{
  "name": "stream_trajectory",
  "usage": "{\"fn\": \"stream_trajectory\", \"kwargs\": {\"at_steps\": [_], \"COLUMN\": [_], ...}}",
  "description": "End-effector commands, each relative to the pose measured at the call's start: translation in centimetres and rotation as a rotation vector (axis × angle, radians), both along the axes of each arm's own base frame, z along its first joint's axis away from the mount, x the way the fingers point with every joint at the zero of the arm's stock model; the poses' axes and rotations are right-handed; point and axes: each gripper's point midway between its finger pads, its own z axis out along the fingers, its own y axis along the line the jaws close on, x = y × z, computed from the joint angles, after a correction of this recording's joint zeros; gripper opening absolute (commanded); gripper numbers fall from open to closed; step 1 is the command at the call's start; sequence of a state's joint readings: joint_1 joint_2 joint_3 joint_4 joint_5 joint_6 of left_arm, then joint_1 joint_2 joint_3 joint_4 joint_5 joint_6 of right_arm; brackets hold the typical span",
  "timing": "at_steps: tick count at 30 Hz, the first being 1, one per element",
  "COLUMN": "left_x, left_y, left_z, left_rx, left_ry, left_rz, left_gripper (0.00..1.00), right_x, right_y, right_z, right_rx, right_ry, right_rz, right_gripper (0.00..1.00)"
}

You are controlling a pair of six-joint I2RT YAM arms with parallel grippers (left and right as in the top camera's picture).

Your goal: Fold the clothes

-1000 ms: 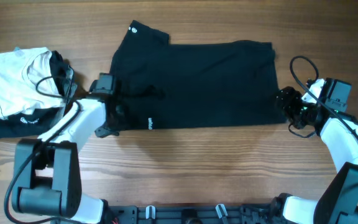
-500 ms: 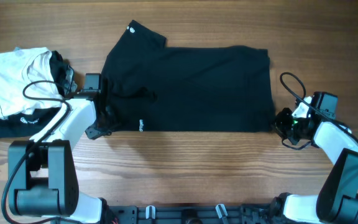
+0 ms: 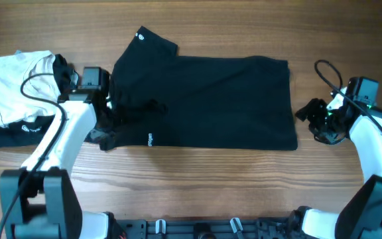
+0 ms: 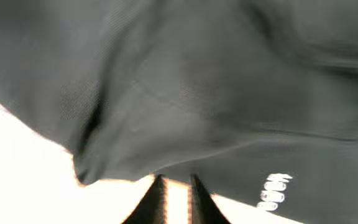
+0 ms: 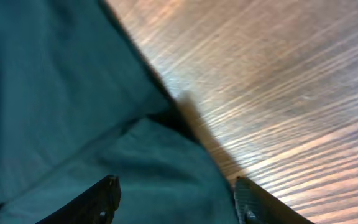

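- While the black T-shirt lies spread sideways across the middle of the tabletop, with one sleeve poking out at its upper left, the step in hand looks like squaring it up for a fold.
- Left end effector sits at the shirt's bunched left edge, fingers narrow and nearly together. I cannot tell whether any fabric is pinched.
- Right end effector stands wide, holding nothing, just clear of the right edge.
- Next likely needs both to take fresh grips on matching corners.
- Against a second ago, the right arm has backed off the hem, and the lower right corner now reaches further out.
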State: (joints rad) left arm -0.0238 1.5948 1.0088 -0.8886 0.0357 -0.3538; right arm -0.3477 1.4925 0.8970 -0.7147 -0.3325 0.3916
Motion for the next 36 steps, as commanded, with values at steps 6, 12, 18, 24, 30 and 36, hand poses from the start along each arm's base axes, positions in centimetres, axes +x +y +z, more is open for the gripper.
{"fn": "stream_trajectory", "kwargs": {"at_steps": [6, 12, 18, 24, 30, 36], "left_x": [4.2, 8.3, 16.1, 7.8, 9.5, 15.5], "left_y": [-8.1, -8.6, -9.1, -6.8, -5.5, -7.4], "left_z": [-1.6, -4.7, 3.5, 0.4, -3.5, -2.0], "left_rx": [-0.157, -0.048, 0.013, 0.045, 0.120, 0.079], "left_ry": [-0.164, -0.266, -0.583, -0.202, -0.350, -0.604], "left_rz": [-0.369, -0.390, -0.363, -0.373, -0.344, -0.328], "left_gripper": [0.04, 0.04, 0.04, 0.04, 0.04, 0.04], "right_x": [1.0, 1.1, 1.0, 1.0, 1.1, 1.1], "right_y": [0.7, 0.6, 0.7, 0.6, 0.6, 0.6], "right_z": [1.4, 1.4, 1.4, 1.4, 1.4, 1.4], "right_rx": [0.037, 0.036, 0.037, 0.036, 0.035, 0.036], "right_ry": [-0.061, -0.064, -0.061, -0.064, -0.067, -0.067], "right_rz": [0.017, 0.016, 0.016, 0.017, 0.016, 0.015], "right_gripper": [0.67, 0.68, 0.68, 0.69, 0.71, 0.71]}}
